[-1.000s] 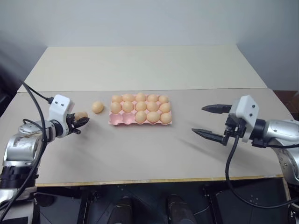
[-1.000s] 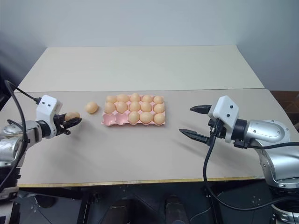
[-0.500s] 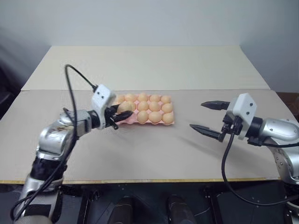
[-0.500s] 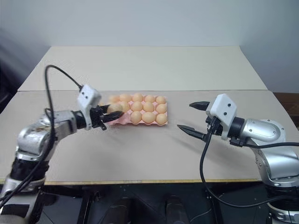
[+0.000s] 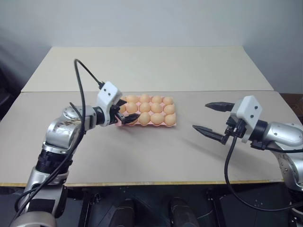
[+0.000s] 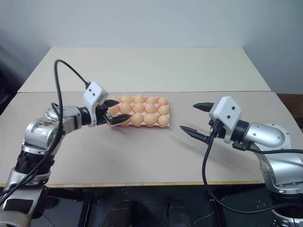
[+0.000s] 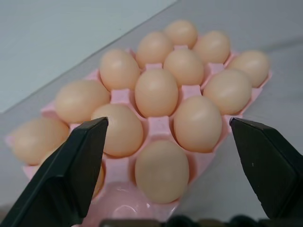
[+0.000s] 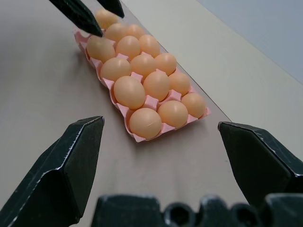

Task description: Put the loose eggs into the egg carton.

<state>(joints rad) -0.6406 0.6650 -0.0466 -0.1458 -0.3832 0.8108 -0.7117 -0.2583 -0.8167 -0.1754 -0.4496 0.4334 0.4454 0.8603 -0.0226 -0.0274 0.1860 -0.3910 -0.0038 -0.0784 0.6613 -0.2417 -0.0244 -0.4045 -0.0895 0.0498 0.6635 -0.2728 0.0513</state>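
Left wrist view: fourteen eggs [image 7: 156,92] seated in one pink egg carton [image 7: 161,126], one near corner cup bare. Left gripper [image 5: 127,111] spread over carton's left end, empty. Right gripper [image 5: 200,116] spread too, well right of carton.

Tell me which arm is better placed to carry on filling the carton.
Left, probably. The left gripper hangs open at the egg carton's left end, beside a bare cup; the right gripper is open well off its other end.
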